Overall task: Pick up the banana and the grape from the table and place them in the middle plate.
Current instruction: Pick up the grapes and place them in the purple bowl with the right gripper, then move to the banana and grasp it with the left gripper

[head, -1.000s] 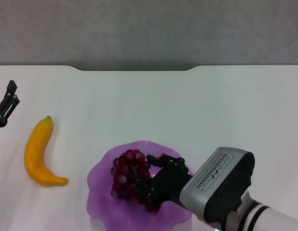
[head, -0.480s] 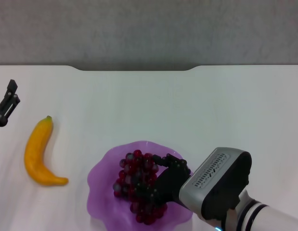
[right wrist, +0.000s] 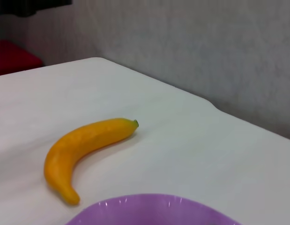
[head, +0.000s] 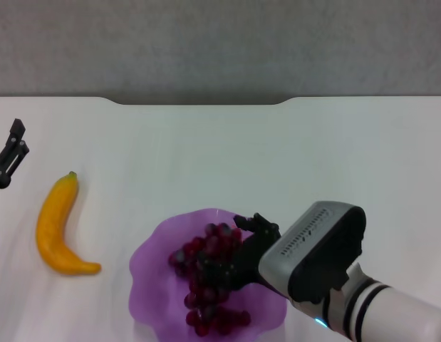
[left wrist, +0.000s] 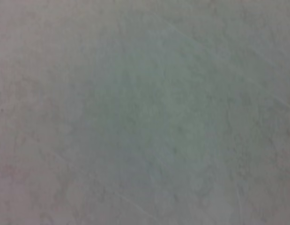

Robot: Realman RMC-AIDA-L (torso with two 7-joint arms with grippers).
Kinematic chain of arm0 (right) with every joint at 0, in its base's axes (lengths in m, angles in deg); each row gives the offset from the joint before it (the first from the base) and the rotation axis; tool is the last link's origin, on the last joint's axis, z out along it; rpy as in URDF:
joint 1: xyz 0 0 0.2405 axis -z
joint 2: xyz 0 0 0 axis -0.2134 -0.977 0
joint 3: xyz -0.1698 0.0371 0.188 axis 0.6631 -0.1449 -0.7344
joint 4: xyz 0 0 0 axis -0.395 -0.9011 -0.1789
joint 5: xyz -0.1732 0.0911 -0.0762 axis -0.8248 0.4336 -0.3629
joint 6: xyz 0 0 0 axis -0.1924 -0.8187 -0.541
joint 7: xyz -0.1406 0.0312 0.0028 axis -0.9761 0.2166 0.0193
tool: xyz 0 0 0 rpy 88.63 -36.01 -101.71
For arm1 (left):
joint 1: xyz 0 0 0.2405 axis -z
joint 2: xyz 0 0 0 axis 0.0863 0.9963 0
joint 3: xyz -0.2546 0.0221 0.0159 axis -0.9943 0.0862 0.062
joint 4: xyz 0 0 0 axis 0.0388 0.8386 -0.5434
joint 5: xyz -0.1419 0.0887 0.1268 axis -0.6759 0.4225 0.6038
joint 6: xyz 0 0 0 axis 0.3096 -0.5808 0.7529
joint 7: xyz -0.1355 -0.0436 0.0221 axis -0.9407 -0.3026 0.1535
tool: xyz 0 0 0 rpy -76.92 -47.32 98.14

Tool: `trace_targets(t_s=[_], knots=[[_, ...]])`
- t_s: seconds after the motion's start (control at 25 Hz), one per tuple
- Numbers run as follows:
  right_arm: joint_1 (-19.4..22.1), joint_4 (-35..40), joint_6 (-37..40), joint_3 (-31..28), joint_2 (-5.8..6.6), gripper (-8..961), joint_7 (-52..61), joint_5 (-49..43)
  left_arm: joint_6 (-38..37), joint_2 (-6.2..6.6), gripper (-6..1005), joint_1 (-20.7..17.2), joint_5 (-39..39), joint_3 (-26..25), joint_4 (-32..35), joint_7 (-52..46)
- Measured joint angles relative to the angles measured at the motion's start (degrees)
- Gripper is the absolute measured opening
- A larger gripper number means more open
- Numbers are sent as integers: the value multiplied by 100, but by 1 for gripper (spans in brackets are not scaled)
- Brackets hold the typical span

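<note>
The grape [head: 209,285] is a dark red-purple bunch lying in the middle plate [head: 150,274], a translucent purple dish at the front centre of the table [head: 277,157]. My right gripper [head: 234,256] reaches in from the right, its black fingers [head: 257,226] opening over the upper part of the bunch. The banana [head: 55,226] lies on the table left of the plate, green tip pointing away from me. It also shows in the right wrist view [right wrist: 84,145], beyond the plate's rim [right wrist: 154,211]. My left gripper [head: 12,151] is parked open at the far left edge.
The table's far edge has a wide notch [head: 199,103] against a grey wall. The left wrist view shows only a plain pale surface.
The grape bunch has sunk and stretched out toward the front of the plate. My right gripper has shifted slightly left and back. The banana and left arm have not moved.
</note>
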Motion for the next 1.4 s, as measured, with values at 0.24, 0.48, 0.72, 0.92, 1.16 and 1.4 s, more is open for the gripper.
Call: trace_targets(t_s=[0.24, 0.48, 0.72, 0.92, 1.16, 1.4], knots=[[-193, 25, -361, 124, -6, 904, -6, 14, 0, 0, 879, 1, 0, 0, 0, 0], [-400, 489, -1309, 242, -9, 903, -59, -23, 0, 0, 879, -3, 0, 0, 1, 0], [-443, 933, -1636, -30, -17, 901, -260, -486, 8, 0, 879, 4, 0, 0, 9, 0], [-421, 1007, -1657, -536, -45, 900, -232, -891, 41, 0, 879, 24, 0, 6, 29, 0], [-414, 1072, -1690, -1376, -53, 861, -208, -1331, 65, 0, 879, 64, 2, 38, 53, -30], [-184, 1133, -1643, -1852, -48, 699, 372, -2172, 111, 0, 879, 71, 8, 44, 55, -40]])
